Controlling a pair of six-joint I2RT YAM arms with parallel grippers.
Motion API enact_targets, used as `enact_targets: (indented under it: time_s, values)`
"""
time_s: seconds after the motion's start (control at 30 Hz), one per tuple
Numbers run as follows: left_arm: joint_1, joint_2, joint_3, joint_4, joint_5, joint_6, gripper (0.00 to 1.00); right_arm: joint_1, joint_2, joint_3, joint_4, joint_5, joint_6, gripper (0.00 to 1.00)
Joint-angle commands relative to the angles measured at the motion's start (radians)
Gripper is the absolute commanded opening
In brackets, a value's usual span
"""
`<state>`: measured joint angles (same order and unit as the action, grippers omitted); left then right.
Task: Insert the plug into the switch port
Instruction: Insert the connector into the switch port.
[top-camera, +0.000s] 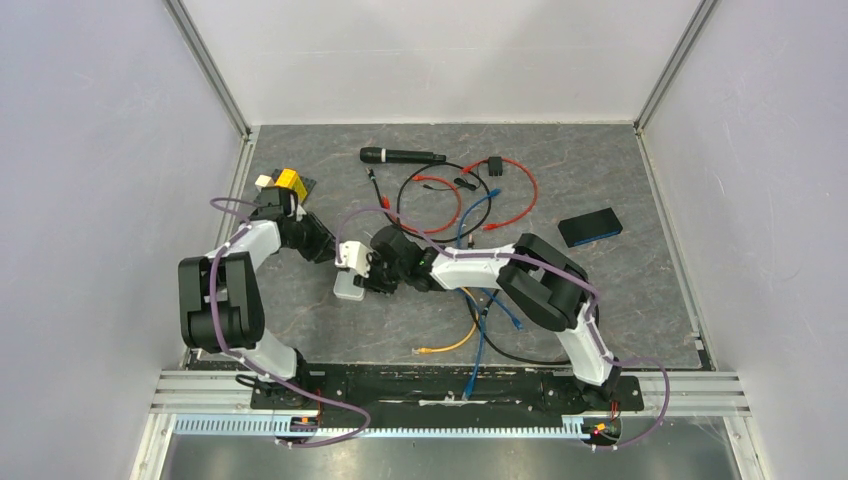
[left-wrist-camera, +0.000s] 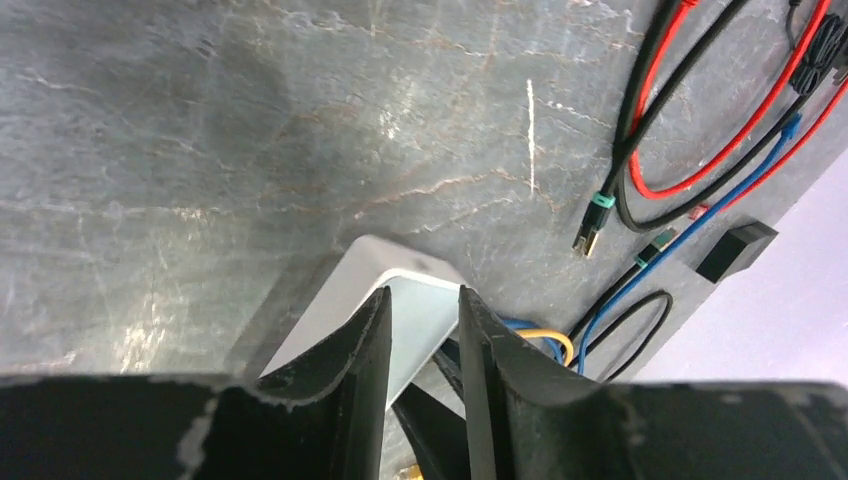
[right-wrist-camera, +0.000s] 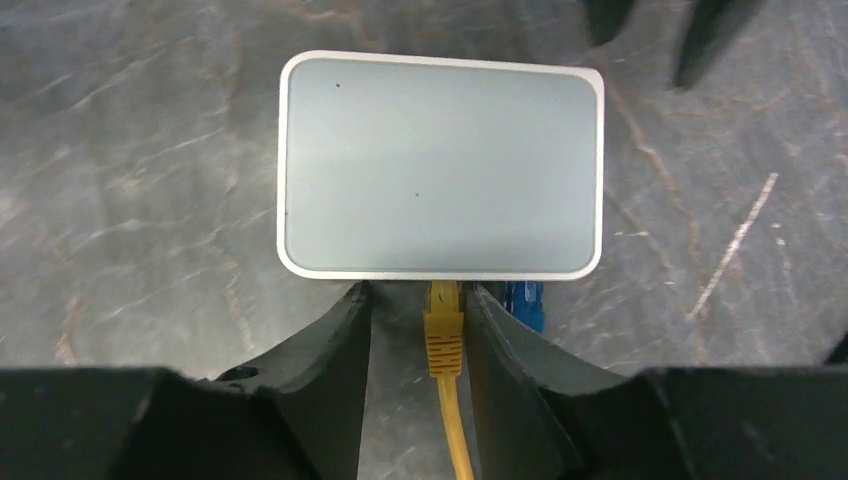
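R gripper (right-wrist-camera: 419, 292) is low over the table (right-wrist-camera: 120, 150), fingers narrow either side of the yellow plug (right-wrist-camera: 444, 335). Bare table shows btw the plug & one finger, so it's not clamped. The plug's nose meets the near long edge of the pale box (right-wrist-camera: 440, 165) and vanishes under the rim. The port itself is hidden, so can't tell how deep the plug sits. A blue plug (right-wrist-camera: 524, 303) is just beside it on the same edge. The box lies flat, mid-left on the table from above, btw the two grippers. L gripper (left-wrist-camera: 424, 296) hovers by the box's far corner, fingers a narrow gap apart, nothing in them. A black mic (top-camera: 402, 156) lies well apart at the back.
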<state>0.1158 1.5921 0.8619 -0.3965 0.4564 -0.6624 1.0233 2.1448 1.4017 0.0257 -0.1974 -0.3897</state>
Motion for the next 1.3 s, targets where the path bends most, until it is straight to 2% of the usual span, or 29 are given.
enact_targets:
  time_s: [0.0, 0.13, 0.3, 0.4, 0.5, 0.8, 0.87, 1.03, 1.27]
  values:
    - [-0.004, -0.074, 0.1, -0.186, -0.108, 0.076, 0.39, -0.035, -0.053, -0.164, 0.084, -0.135, -0.008, 0.41]
    - [-0.001, -0.096, 0.084, -0.172, -0.144, 0.078, 0.4, -0.075, -0.095, -0.248, 0.097, -0.138, -0.023, 0.39]
    - [0.01, -0.079, 0.043, -0.167, -0.107, 0.09, 0.4, -0.084, -0.132, -0.319, 0.118, -0.168, -0.046, 0.37]
    - [0.014, -0.09, 0.004, -0.157, -0.097, 0.097, 0.4, -0.083, -0.119, -0.323, 0.117, -0.187, -0.054, 0.33]
    - [0.022, -0.099, -0.025, -0.154, -0.094, 0.107, 0.38, -0.081, -0.1, -0.318, 0.129, -0.189, -0.056, 0.33]
    - [0.025, -0.106, -0.108, -0.104, 0.023, 0.074, 0.3, -0.039, -0.049, -0.272, 0.138, -0.139, -0.063, 0.27]
    - [0.025, -0.105, -0.118, -0.104, 0.029, 0.078, 0.27, -0.033, -0.04, -0.264, 0.15, -0.127, -0.056, 0.23]
    - [0.025, -0.073, -0.154, -0.073, 0.102, 0.062, 0.21, -0.027, -0.03, -0.251, 0.217, -0.126, -0.013, 0.0]
    - [0.025, -0.051, -0.185, -0.043, 0.147, 0.034, 0.09, -0.026, 0.008, -0.169, 0.323, -0.118, 0.085, 0.0]
